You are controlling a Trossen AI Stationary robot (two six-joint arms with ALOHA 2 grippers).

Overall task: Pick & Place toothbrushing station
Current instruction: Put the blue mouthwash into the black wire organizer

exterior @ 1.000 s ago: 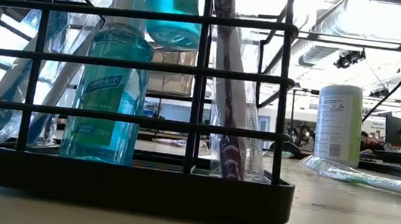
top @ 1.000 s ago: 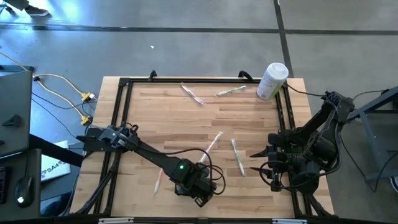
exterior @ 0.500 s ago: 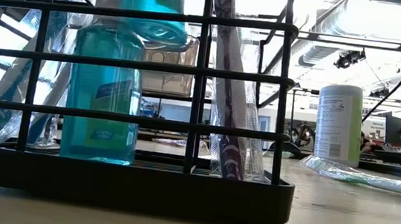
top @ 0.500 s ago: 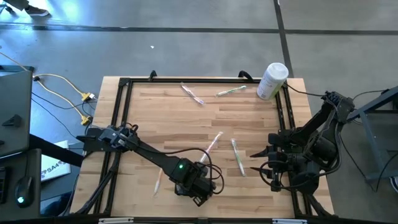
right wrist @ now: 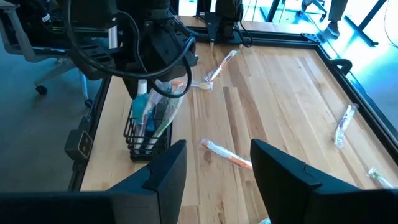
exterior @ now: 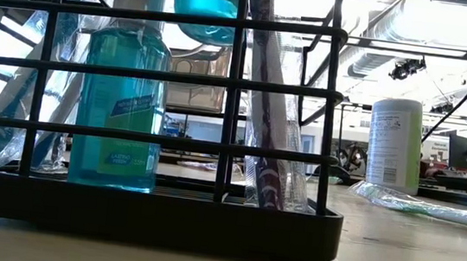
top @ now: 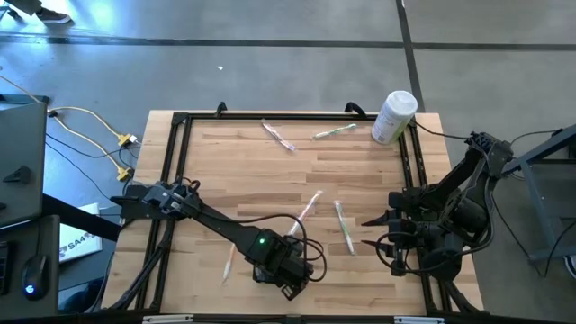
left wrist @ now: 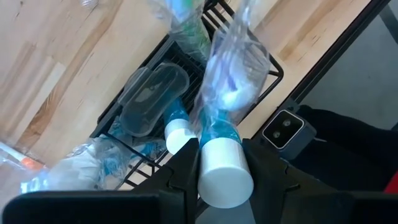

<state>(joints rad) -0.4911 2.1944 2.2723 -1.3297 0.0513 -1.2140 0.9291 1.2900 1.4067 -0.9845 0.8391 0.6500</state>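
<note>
The toothbrushing station (exterior: 163,219) is a black wire holder at the table's near edge, seen close in the low view and also in the right wrist view (right wrist: 146,146). In it stand a teal mouthwash bottle (exterior: 122,93), wrapped toothbrushes (exterior: 263,134) and a clear oval case (left wrist: 152,99). My left gripper (left wrist: 224,155) is straight above the station, shut on a second teal bottle (left wrist: 214,134). My right gripper (top: 364,232) hovers open and empty over the table's right side. My left gripper pinches the second bottle between its two fingers at its top end, beside the white cap (left wrist: 225,174). The fingers come from above, pointing down. The bottle hangs upright below them; its bottom (exterior: 203,10) dips just below the station's top rail, clear of the floor.
A tall white cylindrical container (top: 393,117) stands at the far right corner. Wrapped toothbrushes lie loose on the wood, two mid-table (top: 308,205) (top: 344,225), two near the far edge (top: 279,135), and one at the near left (top: 229,261). A black frame (top: 180,121) borders the table.
In the low view the hanging bottle's bottom has swung to the left and back to the right, ending a little higher. The bottle standing in the station has come from a slight tilt to upright and turned about. Neither gripper has opened or shut.
</note>
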